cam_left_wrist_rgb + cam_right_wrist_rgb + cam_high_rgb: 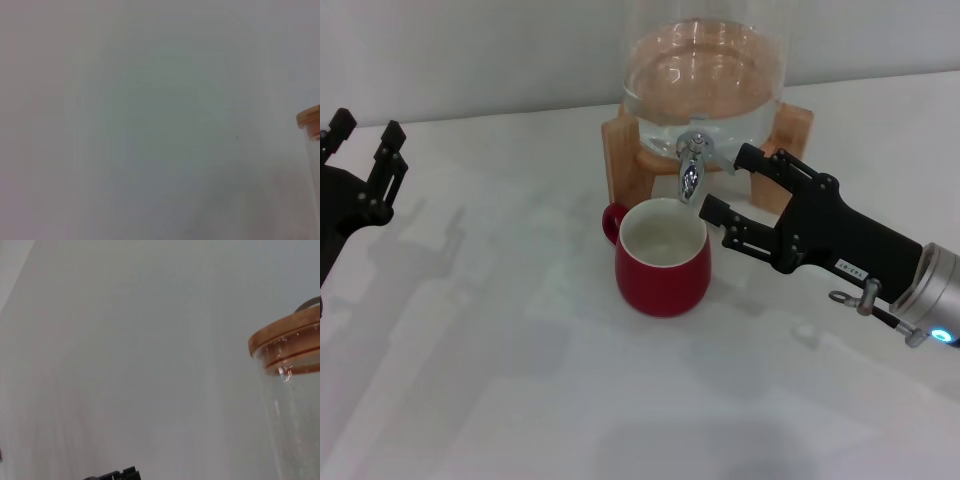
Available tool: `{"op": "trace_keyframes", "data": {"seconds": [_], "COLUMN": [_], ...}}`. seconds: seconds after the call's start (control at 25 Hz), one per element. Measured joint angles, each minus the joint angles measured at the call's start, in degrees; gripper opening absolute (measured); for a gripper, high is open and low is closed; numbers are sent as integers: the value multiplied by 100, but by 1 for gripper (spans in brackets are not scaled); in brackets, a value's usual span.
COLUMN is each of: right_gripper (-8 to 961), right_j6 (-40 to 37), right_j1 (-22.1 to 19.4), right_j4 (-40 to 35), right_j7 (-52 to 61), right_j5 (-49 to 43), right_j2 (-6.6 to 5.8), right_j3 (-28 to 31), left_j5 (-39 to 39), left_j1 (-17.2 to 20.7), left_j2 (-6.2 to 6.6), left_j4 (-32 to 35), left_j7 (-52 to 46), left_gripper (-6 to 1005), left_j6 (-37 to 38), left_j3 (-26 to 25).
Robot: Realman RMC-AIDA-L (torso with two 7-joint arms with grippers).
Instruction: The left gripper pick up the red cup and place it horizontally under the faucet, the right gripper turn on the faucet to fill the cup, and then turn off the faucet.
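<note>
Tabletop [520, 400] first: white, wide, and it fills most of my head view. On it at the back stands the clear glass dispenser [705, 75] with water in it, cradled on its wooden stand [620, 150]; my right wrist view catches the jar's glass wall and its wooden lid [285, 337] against a plain pale wall, and the left wrist view shows only a sliver of that lid at its edge.

Next in size, the right arm, coming in from the right with its silver cuff [935, 290] and a small blue light. I see the right gripper [725, 185] spread wide with nothing between its fingers: one finger reaches up beside the tap at the foot of the jar, the other sits lower, just beside the cup's rim (touching or not, I can't tell).

Over on the far left, the left gripper [365, 135] hovers well apart from everything, fingers parted, holding nothing.

Now the red cup [661, 260]: upright on the table, mouth up, cream inside showing, loop handle pointing back-left, right under the spout.

Smallest, the faucet [691, 165]: chrome, spout pointing down, just above the cup's far rim.
</note>
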Motion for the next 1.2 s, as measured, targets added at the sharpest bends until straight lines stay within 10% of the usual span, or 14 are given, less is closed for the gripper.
{"op": "trace_keyframes", "data": {"seconds": [1.2], "right_gripper": [842], "right_j6": [-472], "right_j1": [-248], "right_j4": [-243], "right_j7": [3], "right_j5": [6], "right_j2": [-12], "right_j3": [-124], "left_j5": [0], "left_j1": [-18], "left_j2": [0], "left_j4": [0], "left_j7": [0], "left_gripper": [515], "left_j6": [229], "left_j3": [-27]}}
